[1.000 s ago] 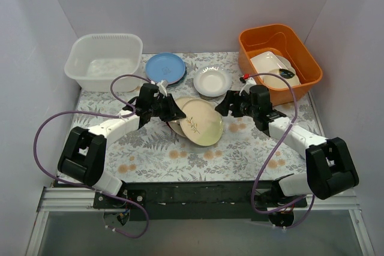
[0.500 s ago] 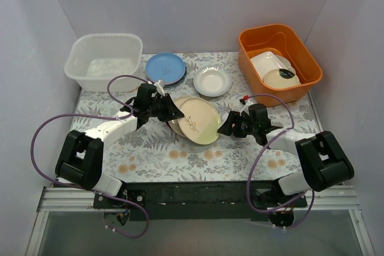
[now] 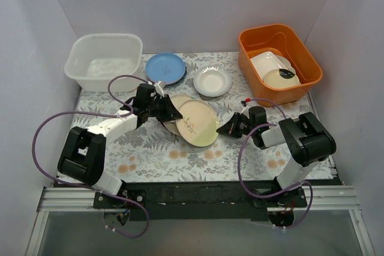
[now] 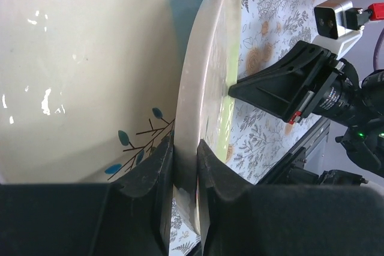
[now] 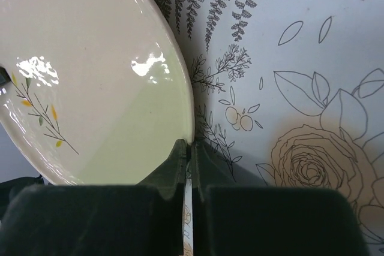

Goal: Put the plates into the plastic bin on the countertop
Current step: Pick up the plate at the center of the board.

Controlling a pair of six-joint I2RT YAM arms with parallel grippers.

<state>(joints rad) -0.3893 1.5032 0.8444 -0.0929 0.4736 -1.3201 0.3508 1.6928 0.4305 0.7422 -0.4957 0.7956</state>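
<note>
My left gripper is shut on the left rim of the cream plate with a leaf sprig. That plate lies tilted over a second cream and pale blue plate. My right gripper is shut, with nothing between its fingers. Its tips press against the sprig plate's right rim, low on the countertop. A blue plate and a small white scalloped plate lie further back. The translucent plastic bin stands at the back left.
An orange tub at the back right holds a white rectangular dish and a cream dish with a black blob. Purple cables loop beside both arms. White walls close in the countertop on three sides.
My right gripper went from open to shut, dropping toward the near side to the sprig plate's right rim as its arm folded back. The left gripper kept its hold, shifting slightly.
</note>
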